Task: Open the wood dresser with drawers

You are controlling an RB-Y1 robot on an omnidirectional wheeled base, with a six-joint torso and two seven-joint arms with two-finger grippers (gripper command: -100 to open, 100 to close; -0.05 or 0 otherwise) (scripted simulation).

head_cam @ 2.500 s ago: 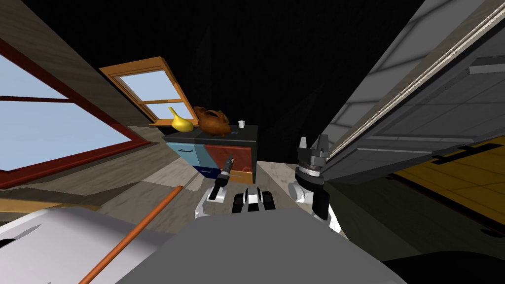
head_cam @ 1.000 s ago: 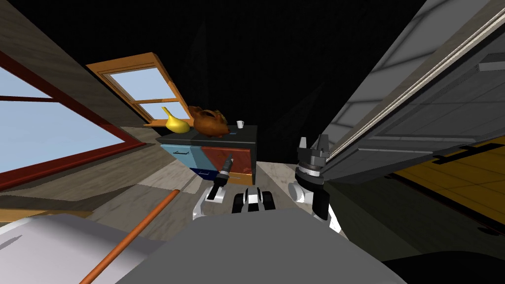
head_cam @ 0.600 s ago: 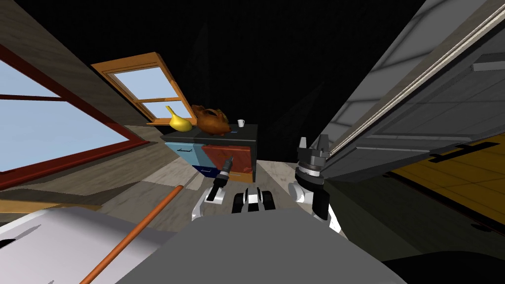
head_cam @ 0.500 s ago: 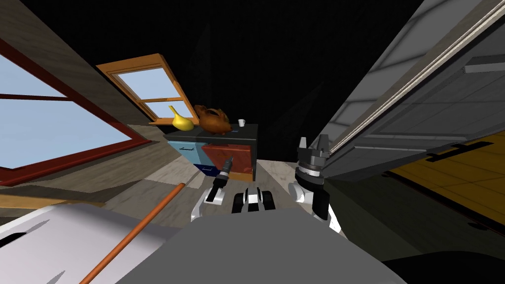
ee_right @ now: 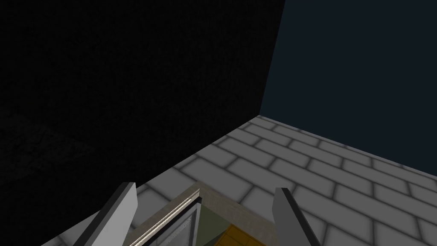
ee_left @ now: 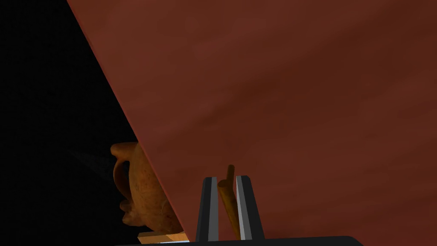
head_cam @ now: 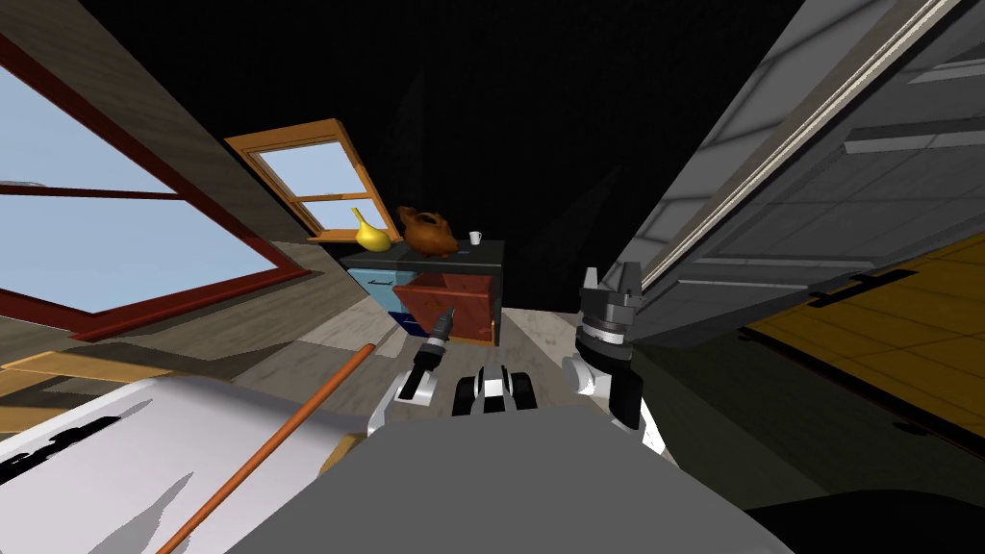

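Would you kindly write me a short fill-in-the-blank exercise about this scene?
The fingers of the left gripper are shut on the ____ of the red-brown drawer.
The fingers of the right gripper stand ____.
On the dresser, the small cup is coloured ____.
Missing words: handle; open; white.

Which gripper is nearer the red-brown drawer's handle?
Left. The left gripper has its jaws shut on the handle of the pulled-out drawer; the right gripper is raised off to the dresser's right, jaws open.
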